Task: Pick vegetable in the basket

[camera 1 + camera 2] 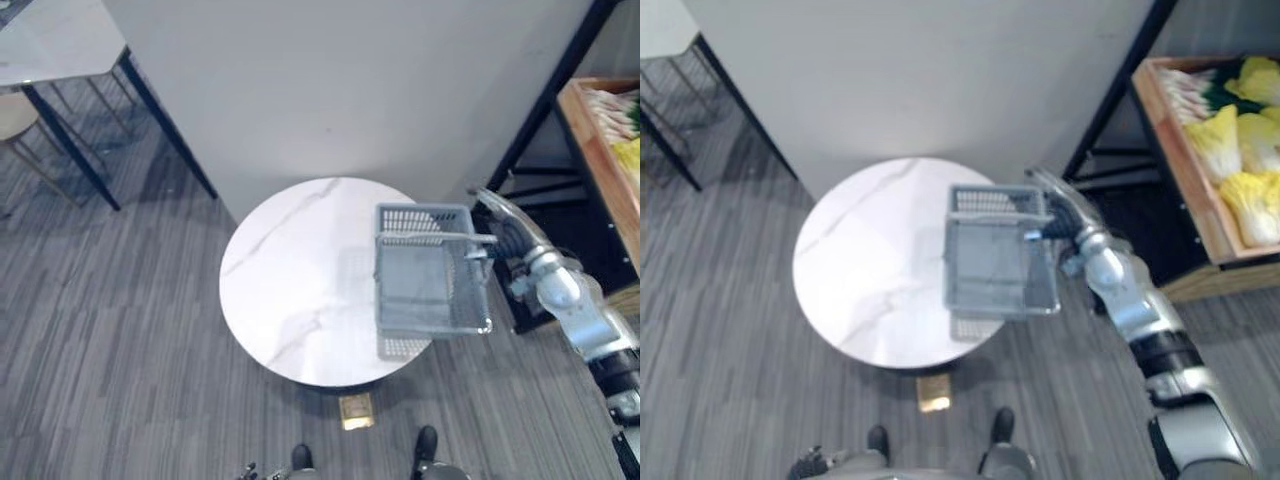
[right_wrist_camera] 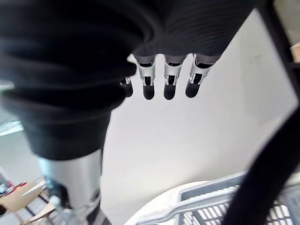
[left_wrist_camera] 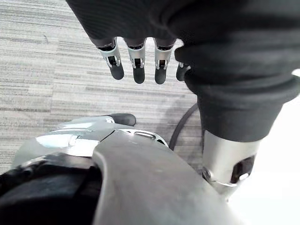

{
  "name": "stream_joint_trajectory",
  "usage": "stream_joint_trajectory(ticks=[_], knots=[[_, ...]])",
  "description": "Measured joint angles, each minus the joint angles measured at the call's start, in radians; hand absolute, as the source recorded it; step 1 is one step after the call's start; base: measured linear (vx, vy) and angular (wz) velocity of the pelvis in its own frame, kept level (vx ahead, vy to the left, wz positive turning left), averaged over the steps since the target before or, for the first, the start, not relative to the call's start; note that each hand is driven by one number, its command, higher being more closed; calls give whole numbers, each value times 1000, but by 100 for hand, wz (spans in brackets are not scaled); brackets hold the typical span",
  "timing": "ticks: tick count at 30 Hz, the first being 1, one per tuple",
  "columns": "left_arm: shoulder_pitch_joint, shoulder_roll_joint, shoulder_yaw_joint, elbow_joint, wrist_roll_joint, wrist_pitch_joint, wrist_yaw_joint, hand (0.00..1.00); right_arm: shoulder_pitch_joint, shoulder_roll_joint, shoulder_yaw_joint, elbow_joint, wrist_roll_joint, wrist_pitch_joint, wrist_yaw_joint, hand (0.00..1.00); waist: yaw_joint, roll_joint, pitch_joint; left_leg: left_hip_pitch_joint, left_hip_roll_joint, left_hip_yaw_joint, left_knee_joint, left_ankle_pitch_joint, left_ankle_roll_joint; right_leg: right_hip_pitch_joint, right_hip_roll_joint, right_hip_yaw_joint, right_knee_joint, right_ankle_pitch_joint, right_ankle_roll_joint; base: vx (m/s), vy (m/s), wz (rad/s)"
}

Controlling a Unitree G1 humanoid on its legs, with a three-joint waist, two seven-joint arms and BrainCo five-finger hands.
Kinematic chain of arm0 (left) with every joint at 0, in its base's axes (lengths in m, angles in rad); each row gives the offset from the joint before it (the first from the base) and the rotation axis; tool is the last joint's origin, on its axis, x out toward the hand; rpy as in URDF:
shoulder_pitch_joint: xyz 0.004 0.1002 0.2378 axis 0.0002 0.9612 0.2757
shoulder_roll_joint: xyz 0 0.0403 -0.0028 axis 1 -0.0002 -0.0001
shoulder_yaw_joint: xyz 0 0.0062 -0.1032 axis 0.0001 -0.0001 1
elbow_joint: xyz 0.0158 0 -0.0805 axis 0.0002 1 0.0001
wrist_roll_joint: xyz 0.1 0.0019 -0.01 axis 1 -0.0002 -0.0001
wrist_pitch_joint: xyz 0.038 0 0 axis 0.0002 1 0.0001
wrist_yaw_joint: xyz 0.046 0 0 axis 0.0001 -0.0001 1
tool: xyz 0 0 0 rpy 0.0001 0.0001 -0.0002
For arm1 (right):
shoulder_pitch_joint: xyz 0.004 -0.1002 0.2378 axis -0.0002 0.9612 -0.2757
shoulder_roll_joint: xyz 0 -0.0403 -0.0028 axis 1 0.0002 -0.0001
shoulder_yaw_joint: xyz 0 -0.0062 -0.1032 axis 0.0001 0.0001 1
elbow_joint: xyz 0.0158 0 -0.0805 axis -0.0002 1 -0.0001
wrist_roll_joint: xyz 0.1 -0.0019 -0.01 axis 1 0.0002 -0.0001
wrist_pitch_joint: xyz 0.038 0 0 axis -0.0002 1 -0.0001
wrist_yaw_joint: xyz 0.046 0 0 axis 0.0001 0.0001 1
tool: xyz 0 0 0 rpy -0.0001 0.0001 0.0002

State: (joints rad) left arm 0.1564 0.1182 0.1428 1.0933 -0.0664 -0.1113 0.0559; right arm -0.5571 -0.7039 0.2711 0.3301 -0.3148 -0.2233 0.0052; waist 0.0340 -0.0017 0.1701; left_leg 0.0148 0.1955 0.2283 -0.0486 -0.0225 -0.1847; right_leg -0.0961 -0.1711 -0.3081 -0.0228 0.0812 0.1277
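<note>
A grey plastic basket [image 1: 430, 285] stands empty on the right edge of the round white table [image 1: 290, 290], partly past the rim, with its shadow on the tabletop. Its handle bar [image 1: 435, 238] runs to my right hand [image 1: 512, 232], which is at the basket's right side. In the right wrist view the fingers [image 2: 169, 82] are straight, with the basket rim [image 2: 197, 206] below them. Vegetables, yellow-white cabbages [image 1: 1230, 140] among them, lie in a wooden crate [image 1: 1180, 190] on the shelf at the right. My left hand [image 3: 138, 65] hangs open over the floor.
A black shelf frame [image 1: 545, 100] stands close behind the right arm. A white wall [image 1: 350, 80] rises right behind the table. Another table with black legs [image 1: 50, 50] and a chair [image 1: 15, 120] are at the far left. A small gold object [image 1: 356, 410] lies on the floor.
</note>
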Motion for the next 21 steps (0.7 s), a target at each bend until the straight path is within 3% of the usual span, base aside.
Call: stream_joint_trajectory(ticks=[11,21], knots=[[-45,9,3,-18,-1,-14,17,0,-265,0,133,162,-1,19,4,0,24,-13,79,-73,-7,-41,18,13,17,-36,-8,-25,-11,25,-7,-19,-6,8],[-89,11,0,-19,-12,-18,25,0,-393,-2,132,309,-4,49,-2,0,47,-9,139,-115,-7,-55,30,18,18,-60,-9,-35,-11,31,-13,-11,-8,4]])
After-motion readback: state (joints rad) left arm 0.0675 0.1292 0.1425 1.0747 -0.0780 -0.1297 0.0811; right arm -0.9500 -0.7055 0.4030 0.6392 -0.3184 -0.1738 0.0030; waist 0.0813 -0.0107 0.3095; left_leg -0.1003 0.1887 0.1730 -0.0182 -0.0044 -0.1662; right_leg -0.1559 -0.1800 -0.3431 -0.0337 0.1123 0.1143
